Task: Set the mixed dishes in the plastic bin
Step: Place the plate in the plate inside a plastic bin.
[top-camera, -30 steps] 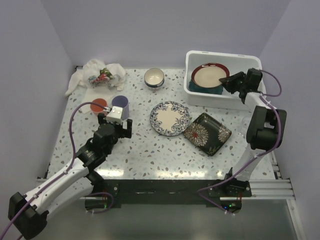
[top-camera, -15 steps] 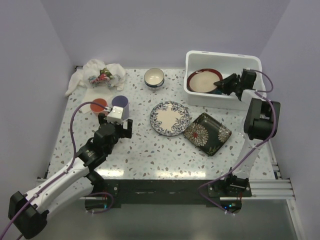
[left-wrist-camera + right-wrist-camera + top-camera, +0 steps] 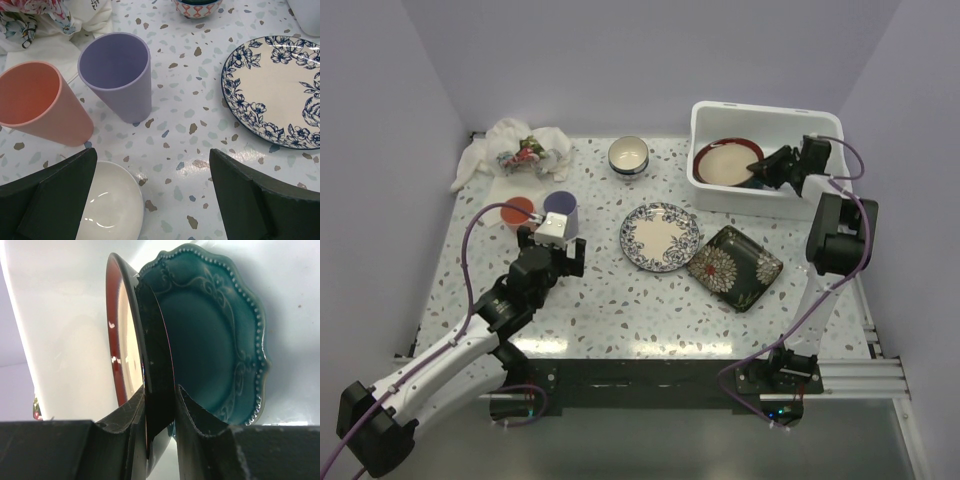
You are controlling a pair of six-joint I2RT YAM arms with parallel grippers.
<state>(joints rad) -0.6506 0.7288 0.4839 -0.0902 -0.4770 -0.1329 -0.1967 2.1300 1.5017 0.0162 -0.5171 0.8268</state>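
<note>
The red-rimmed plate [image 3: 724,163] is inside the bin [image 3: 740,199], which stands at the tabletop's [image 3: 610,300] 1 o'clock corner. The plate sits tilted toward the bin's 9 o'clock end. The right gripper [image 3: 772,166] reaches in from the 3 o'clock side and is clenched on the plate's rim, one finger on each face, as the right wrist view shows [image 3: 160,407]. The teal plate [image 3: 215,340] is in the bin too, just behind the red-rimmed plate's underside; whether the two touch cannot be told.

Out on the tabletop, the blue-patterned plate [image 3: 660,236] lies flat near the middle. The dark floral plate [image 3: 734,267] lies just beside it at its 4 o'clock. A small patterned bowl [image 3: 629,155] stands at the blue-patterned plate's 11 o'clock, near the back wall.

At the blue-patterned plate's 9 o'clock, the purple cup [image 3: 117,75] and the orange cup [image 3: 37,102] stand upright side by side, the orange one at 9 o'clock of the purple. The left gripper [image 3: 155,192] hangs just at their 6 o'clock, released, its jaws spread wide and holding nothing. A small white bowl [image 3: 112,200] sits on the tabletop under it, close to its left finger.

A crumpled white cloth [image 3: 515,150] lies at the 11 o'clock corner.
</note>
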